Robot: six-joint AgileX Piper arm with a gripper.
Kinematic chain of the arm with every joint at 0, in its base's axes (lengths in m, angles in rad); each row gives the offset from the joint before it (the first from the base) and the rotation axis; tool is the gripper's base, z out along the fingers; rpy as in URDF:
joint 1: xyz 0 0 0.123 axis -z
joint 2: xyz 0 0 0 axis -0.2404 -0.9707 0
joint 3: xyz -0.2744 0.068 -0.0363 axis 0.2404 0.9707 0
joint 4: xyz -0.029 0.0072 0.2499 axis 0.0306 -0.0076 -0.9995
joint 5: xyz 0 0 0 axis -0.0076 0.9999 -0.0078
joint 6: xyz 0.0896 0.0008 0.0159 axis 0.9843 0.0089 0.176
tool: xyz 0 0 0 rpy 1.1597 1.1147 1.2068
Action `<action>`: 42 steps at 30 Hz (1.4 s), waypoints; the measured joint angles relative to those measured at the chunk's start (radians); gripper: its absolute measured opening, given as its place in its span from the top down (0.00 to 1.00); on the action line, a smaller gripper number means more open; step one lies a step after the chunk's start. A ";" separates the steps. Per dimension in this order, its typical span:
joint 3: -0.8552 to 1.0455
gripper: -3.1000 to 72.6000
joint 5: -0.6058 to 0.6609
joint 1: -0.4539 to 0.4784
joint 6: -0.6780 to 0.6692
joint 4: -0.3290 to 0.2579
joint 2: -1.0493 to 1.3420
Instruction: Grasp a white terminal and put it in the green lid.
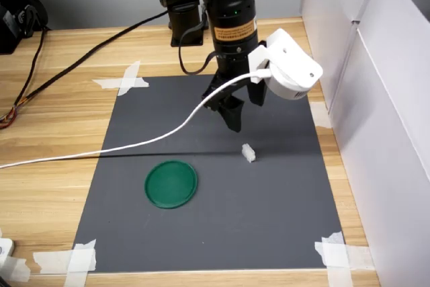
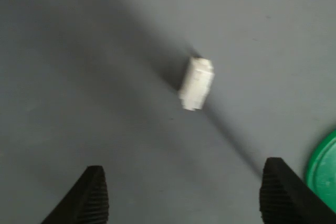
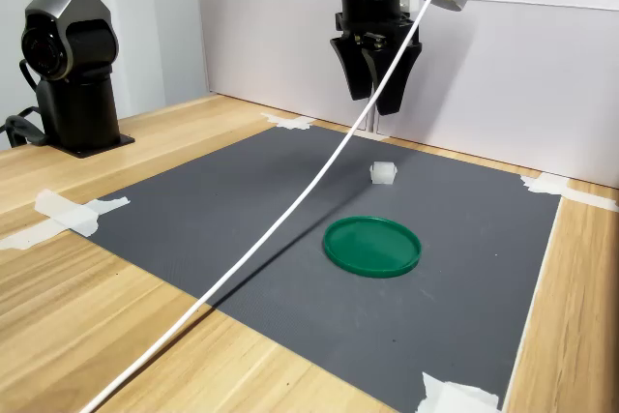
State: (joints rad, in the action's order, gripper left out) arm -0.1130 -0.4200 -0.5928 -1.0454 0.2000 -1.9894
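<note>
One small piece matters here: the white terminal lies on the dark mat that covers the middle of the tabletop, nearer the mat's edge by the white partition than its opposite edge, and well apart from the green lid, which is empty. The gripper hangs above the mat, clear of the terminal and not touching it. In the wrist view its two black fingers stand spread wide with nothing between them, the terminal lying ahead of them and a sliver of the lid at the picture's edge.

The step in hand looks like the approach to the grasp; nothing is picked up yet. The next move calls for shifting the fingers so they straddle the block, lowering to the mat, and closing across its narrow sides. It is tiny and light, so an off-centre close could knock it aside.
</note>
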 joint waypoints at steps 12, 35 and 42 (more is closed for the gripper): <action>-0.003 0.04 -0.052 0.000 -0.004 0.018 -0.104; -0.003 0.07 -0.114 0.000 -0.086 0.002 -0.205; -0.003 0.29 -0.116 0.000 -0.082 0.008 -0.222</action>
State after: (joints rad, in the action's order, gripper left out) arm -0.1160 -0.5356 -0.5928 -1.1279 0.2081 -2.2117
